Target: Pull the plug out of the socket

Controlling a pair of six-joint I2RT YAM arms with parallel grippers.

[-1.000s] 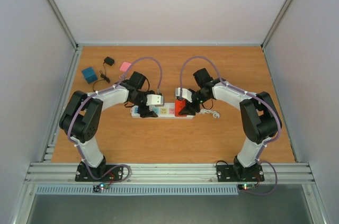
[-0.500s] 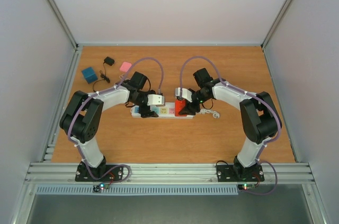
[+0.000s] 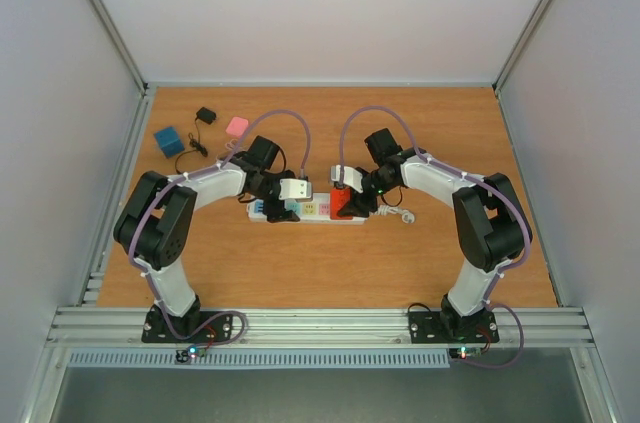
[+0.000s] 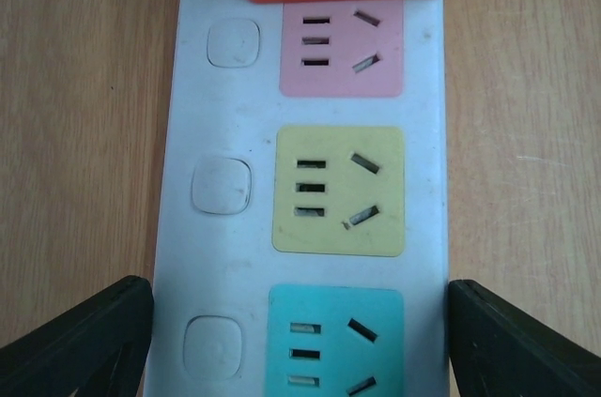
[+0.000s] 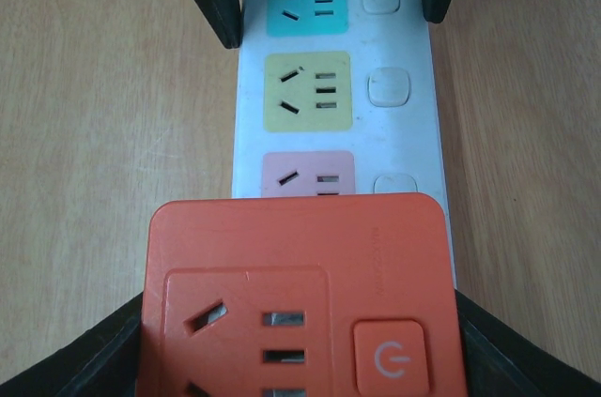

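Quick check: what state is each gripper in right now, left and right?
Left gripper: closing on the socket, across its width.
Right gripper: closed on the orange plug.

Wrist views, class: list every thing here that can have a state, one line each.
socket, flat on the table, not yet clamped.
orange plug, seated on the socket, gripped.
pink outlet, empty.
yellow outlet, empty.
teal outlet, empty.
left gripper, closing on the socket.
right gripper, shut on the orange plug.

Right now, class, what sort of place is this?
Likely a robot lab cell: pale walls enclose a brown wooden tabletop; an aluminium rail carries the black and white left arm and right arm.
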